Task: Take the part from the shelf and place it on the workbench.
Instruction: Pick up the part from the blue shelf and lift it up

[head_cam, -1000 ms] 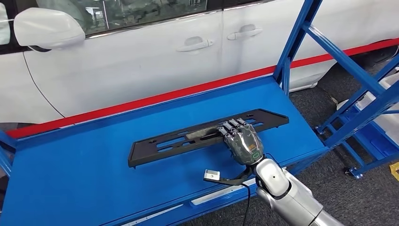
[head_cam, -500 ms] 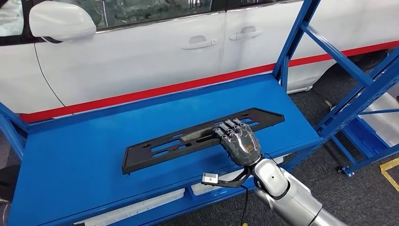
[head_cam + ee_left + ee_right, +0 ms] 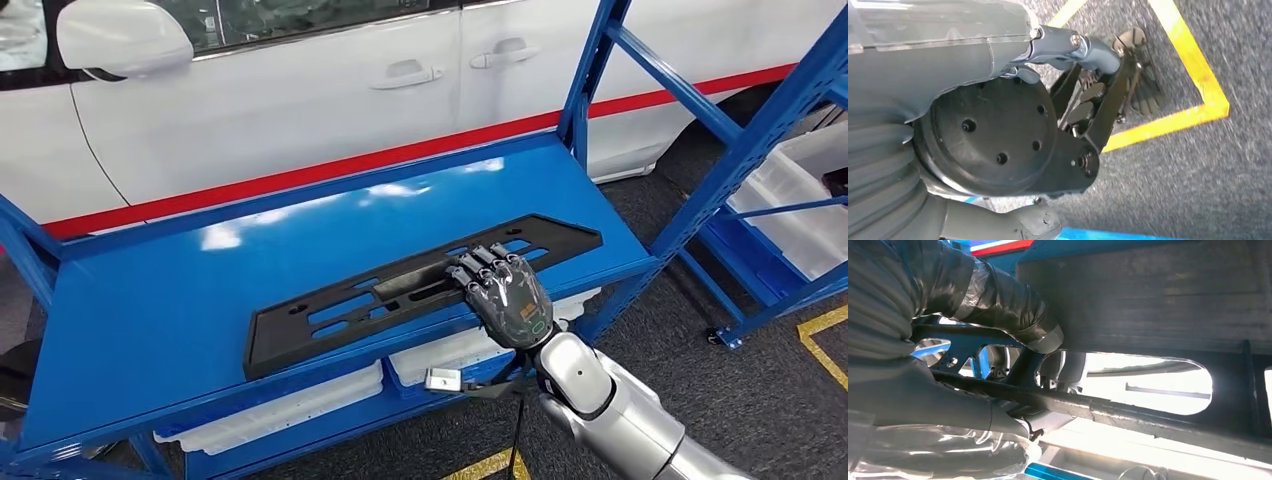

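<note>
white car (image 3: 300,110) behind | dark grey carpet floor (image 3: 760,400) | yellow floor lines (image 3: 825,325) | blue racking (image 3: 700,150) right

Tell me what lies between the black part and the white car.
In the head view, a bare stretch of the blue shelf lies between the black part, gripped by the right hand, and the white car.

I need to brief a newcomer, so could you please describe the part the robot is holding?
Beside the white car stands a blue shelf. Over its front edge the right hand grips a long, flat black part, the one dark piece there, pierced by slots.
</note>
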Tool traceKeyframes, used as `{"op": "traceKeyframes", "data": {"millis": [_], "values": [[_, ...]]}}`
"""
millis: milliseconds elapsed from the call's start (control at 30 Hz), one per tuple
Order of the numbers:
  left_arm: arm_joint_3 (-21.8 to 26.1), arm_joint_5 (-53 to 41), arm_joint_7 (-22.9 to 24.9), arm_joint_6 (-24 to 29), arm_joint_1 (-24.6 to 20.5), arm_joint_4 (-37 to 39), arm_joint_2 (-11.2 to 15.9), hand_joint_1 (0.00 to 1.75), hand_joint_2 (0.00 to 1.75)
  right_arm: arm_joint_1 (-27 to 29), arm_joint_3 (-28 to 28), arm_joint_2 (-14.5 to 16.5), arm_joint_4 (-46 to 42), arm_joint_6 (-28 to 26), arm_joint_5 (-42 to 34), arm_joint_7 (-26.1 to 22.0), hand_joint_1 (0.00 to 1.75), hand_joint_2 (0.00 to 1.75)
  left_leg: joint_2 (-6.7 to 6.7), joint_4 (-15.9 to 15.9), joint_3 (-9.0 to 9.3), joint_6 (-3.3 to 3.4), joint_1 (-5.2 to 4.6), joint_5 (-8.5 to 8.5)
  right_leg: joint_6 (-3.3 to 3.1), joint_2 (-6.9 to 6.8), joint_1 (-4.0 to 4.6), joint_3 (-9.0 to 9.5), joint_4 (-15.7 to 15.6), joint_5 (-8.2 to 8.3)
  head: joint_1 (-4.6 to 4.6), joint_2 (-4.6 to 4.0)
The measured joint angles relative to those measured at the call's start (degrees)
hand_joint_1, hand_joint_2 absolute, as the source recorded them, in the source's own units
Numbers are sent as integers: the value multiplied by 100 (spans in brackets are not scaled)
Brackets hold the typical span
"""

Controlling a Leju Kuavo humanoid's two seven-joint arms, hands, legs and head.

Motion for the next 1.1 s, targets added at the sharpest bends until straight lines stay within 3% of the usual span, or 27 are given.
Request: {"op": "traceKeyframes", "data": {"millis": [33,67,100,133,200,267,300,333,400,433,467,533,567,600,667,700,733,800,833,900,933,967,1000,1067,1100], "values": [[0,-4,-1,1,-2,0,1,0,175,5,16,0,-6,-5,1,-1,175,175,1,351,-73,-24,9,-276,-13,-4,1,-84,13,57,-1,0],[0,-8,-2,1,-3,0,2,0,175,11,31,0,-7,-9,3,-2,175,175,1,692,-123,-43,15,-446,-11,-11,4,-174,36,110,-1,0],[0,-11,-2,7,-3,0,3,0,175,17,47,0,-7,-16,5,-4,175,175,2,934,-126,-58,18,-472,-6,-17,5,-271,68,162,-1,0],[0,-15,-2,17,-2,0,3,0,175,23,64,0,-7,-25,7,-10,175,175,2,1021,-62,-69,22,-368,3,-21,3,-374,107,210,-1,0],[0,-31,-2,66,0,0,3,0,175,27,91,0,-7,-55,6,-29,175,175,1,622,331,-74,37,-25,37,-23,-2,-580,210,299,-1,0],[0,-56,-2,124,-7,-1,2,0,175,15,111,5,-8,-79,-2,-56,175,175,-5,-180,879,-36,36,-19,92,-18,6,-729,311,374,0,0],[0,-71,-2,153,-13,-1,-1,0,175,-1,122,10,-8,-85,-8,-70,175,175,-12,-473,1048,0,29,-91,122,-17,8,-761,338,415,1,0],[0,-84,-1,181,-19,0,-4,0,175,-21,135,22,-7,-89,-21,-80,175,175,-19,-623,1114,44,14,-146,156,-17,8,-772,339,465,1,1],[0,-114,3,252,-32,0,-20,0,175,-71,166,49,0,-90,-66,-89,175,175,-14,-673,1045,137,14,-52,227,-7,-4,-795,321,529,0,1],[0,-129,5,286,-43,0,-27,0,175,-97,181,62,9,-87,-97,-88,175,175,-3,-681,986,188,20,20,264,2,-12,-835,370,425,0,1],[0,-147,6,314,-53,0,-34,0,175,-124,195,71,22,-80,-130,-87,175,175,10,-695,913,231,33,103,299,10,-18,-892,508,207,1,0],[0,-181,16,355,-72,0,-37,0,175,-200,223,93,65,-63,-195,-89,175,175,25,-692,735,281,39,259,358,15,-34,-1027,1070,-415,1,0],[0,-195,25,371,-77,0,-37,0,175,-248,238,112,96,-57,-228,-89,175,175,27,-683,634,284,37,338,379,15,-38,-1071,1410,-616,1,0],[0,-208,36,385,-81,0,-37,0,175,-299,252,137,132,-51,-260,-90,175,175,29,-668,525,280,35,413,392,15,-41,-1077,1685,-671,1,0],[0,-237,53,403,-85,0,-37,0,175,-393,277,182,202,-42,-317,-90,175,175,29,-620,302,264,34,548,388,17,-46,-874,1789,-416,1,0],[0,-251,58,409,-86,0,-38,0,175,-431,283,196,231,-35,-345,-89,175,175,26,-596,210,253,34,603,370,20,-47,-643,1568,-255,1,0],[-1,-264,62,416,-86,0,-42,0,175,-468,285,203,253,-29,-372,-87,175,175,20,-578,138,238,30,654,339,28,-38,-327,1193,-196,1,0],[-3,-284,64,433,-84,0,-49,0,175,-532,278,204,274,-21,-447,-79,175,175,9,-567,62,191,15,760,262,40,-5,242,374,-310,-1,0],[-5,-293,62,445,-80,0,-51,0,175,-550,265,190,269,-16,-502,-75,175,175,6,-581,46,159,15,818,225,42,16,388,122,-382,-1,0],[-8,-315,55,462,-66,0,-49,0,175,-530,205,109,226,3,-647,-77,175,175,2,-617,24,93,19,913,158,26,17,385,-18,-326,-2,0],[-10,-327,50,468,-56,0,-48,0,175,-501,159,51,190,15,-718,-86,175,175,2,-589,-3,61,21,852,115,11,6,342,-42,-255,-2,0],[-12,-338,46,471,-47,0,-46,0,175,-458,102,-14,142,26,-781,-95,175,175,3,-473,-51,32,20,672,72,-4,-8,282,-61,-176,-2,0],[-15,-347,42,473,-42,0,-44,0,175,-396,34,-83,79,37,-838,-110,175,175,6,-243,-119,5,25,383,39,-18,-21,205,-69,-100,-3,0],[-28,-363,30,470,-39,0,-41,0,175,-212,-134,-251,-85,60,-943,-146,175,175,10,485,-268,-39,42,-216,16,-33,-7,5,-29,34,-3,0],[-37,-370,24,463,-39,0,-38,0,175,-99,-231,-343,-176,70,-986,-172,175,175,10,834,-301,-57,49,-334,22,-40,-3,-106,4,95,-3,0]]}}
